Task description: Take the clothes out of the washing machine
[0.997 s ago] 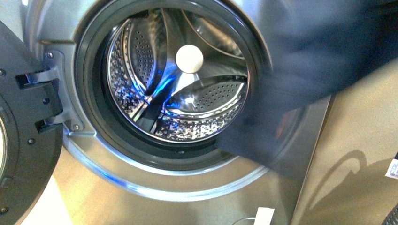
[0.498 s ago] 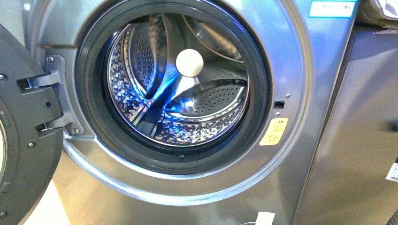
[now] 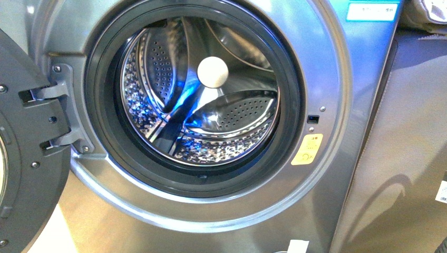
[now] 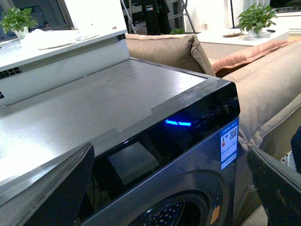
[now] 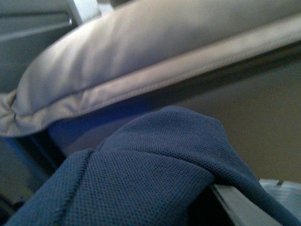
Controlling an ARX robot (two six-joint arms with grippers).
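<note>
The grey washing machine (image 3: 337,105) fills the front view, its door (image 3: 26,158) swung open at the left. The perforated steel drum (image 3: 232,113) shows no clothes inside. A yellow-orange sticker (image 3: 307,149) sits right of the porthole. Neither arm shows in the front view. In the right wrist view my right gripper is shut on the clothes (image 5: 155,179), navy knit fabric bunched over its fingers and hiding them. In the left wrist view my left gripper (image 4: 174,188) is open and empty, its dark fingers (image 4: 61,197) wide apart above the machine's control panel (image 4: 197,125).
A beige cushion (image 5: 141,61) lies close behind the held fabric. A beige sofa (image 4: 263,89) stands beside the machine, also at the right in the front view (image 3: 400,158). Potted plants (image 4: 256,19) sit behind. A white tag (image 3: 298,246) is low on the machine front.
The dark garment that hung blurred across the right of the porthole one second ago has gone out of the front view to the right. The drum and door have not moved.
</note>
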